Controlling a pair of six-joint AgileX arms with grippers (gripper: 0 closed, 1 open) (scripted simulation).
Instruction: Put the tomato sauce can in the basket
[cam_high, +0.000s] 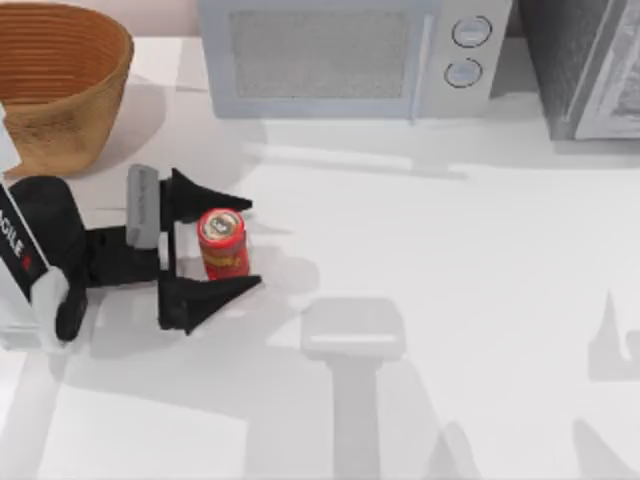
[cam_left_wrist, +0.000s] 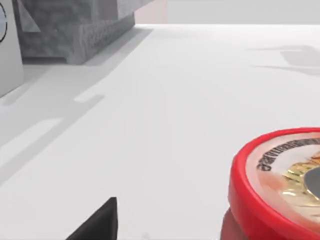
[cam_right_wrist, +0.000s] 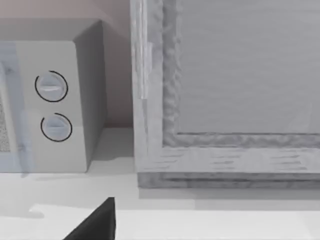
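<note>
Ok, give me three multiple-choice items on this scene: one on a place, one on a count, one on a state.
1. Where is the basket?
A. table's far left corner
B. table's right edge
C. on the microwave

2. How many round knobs has the microwave?
A. one
B. two
C. four

3. How is the left end effector?
A. shut on the can
B. open around the tomato sauce can
C. inside the basket

Key: 1 A, it sits top left in the top view. 2 B, two knobs stacked. 3 B, gaps show between the black fingers and the can.

Overhead and right wrist views share microwave (cam_high: 340, 55).
</note>
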